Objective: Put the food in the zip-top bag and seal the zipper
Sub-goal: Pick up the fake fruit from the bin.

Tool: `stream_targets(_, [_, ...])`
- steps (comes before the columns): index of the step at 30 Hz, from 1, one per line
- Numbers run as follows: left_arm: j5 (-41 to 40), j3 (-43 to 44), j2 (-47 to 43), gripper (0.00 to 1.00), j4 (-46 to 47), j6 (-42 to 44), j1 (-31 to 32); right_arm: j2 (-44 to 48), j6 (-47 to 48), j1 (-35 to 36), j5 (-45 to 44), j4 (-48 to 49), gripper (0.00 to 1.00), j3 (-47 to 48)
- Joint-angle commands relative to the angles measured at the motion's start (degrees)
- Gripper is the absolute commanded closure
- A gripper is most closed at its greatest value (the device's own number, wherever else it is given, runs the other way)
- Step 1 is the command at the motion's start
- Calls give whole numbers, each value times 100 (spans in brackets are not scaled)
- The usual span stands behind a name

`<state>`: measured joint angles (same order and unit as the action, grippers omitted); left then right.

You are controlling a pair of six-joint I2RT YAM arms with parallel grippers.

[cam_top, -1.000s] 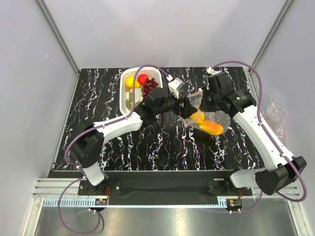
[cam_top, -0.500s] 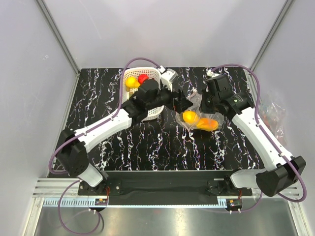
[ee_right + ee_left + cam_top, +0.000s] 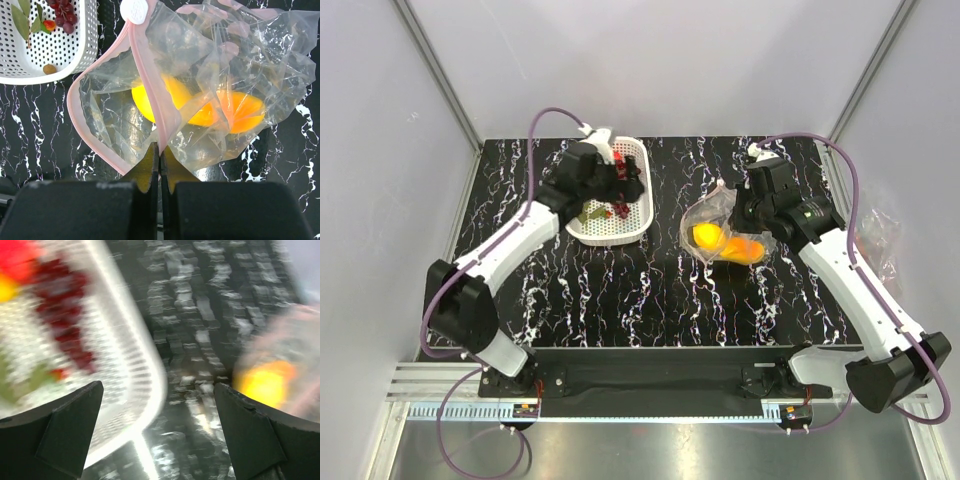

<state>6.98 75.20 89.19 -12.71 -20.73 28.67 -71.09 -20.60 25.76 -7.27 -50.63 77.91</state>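
The clear zip-top bag point(image 3: 712, 228) lies right of centre with its mouth open toward the left. It holds a yellow lemon point(image 3: 152, 100) and an orange piece point(image 3: 237, 111). My right gripper point(image 3: 160, 150) is shut on the pink zipper strip point(image 3: 150, 75) at the bag's near edge; it also shows in the top view point(image 3: 740, 210). My left gripper point(image 3: 157, 390) is open and empty, over the basket's right rim; the top view shows it point(image 3: 618, 182) above the basket. The grape bunch point(image 3: 65, 325), red apple point(image 3: 17, 255) and a green piece point(image 3: 22, 22) lie in the basket.
The white lattice basket point(image 3: 625, 228) stands at the back left of the black marbled table point(image 3: 650, 290). Crumpled clear plastic point(image 3: 875, 235) lies beyond the table's right edge. Grey walls close in the back and both sides.
My left arm has pulled back from the bag's mouth and swung left over the basket. The basket has not turned. My right gripper still holds the bag's edge.
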Motion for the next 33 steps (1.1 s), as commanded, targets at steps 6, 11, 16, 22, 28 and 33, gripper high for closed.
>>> stream_targets(6, [-1610, 1303, 1045, 1, -2147, 1895, -766, 104, 56, 8, -82, 282, 100, -4])
stream_targets(11, [-2085, 1963, 1864, 1, -2351, 2775, -871, 104, 65, 8, 6, 300, 100, 31])
stream_targets(16, [-1106, 2446, 2427, 1, -2419, 3338, -1108, 113, 65, 8, 15, 220, 100, 102])
stream_targets(22, [-303, 2605, 2814, 4, -2746, 3830, -1118, 192, 82, 8, -38, 177, 100, 110])
stream_targets(28, [66, 2928, 3130, 10, -2947, 4156, -1118, 192, 83, 8, -29, 124, 100, 198])
stream_targets(33, [409, 3625, 3746, 16, -3783, 4253, -1100, 236, 65, 8, -12, 88, 100, 225])
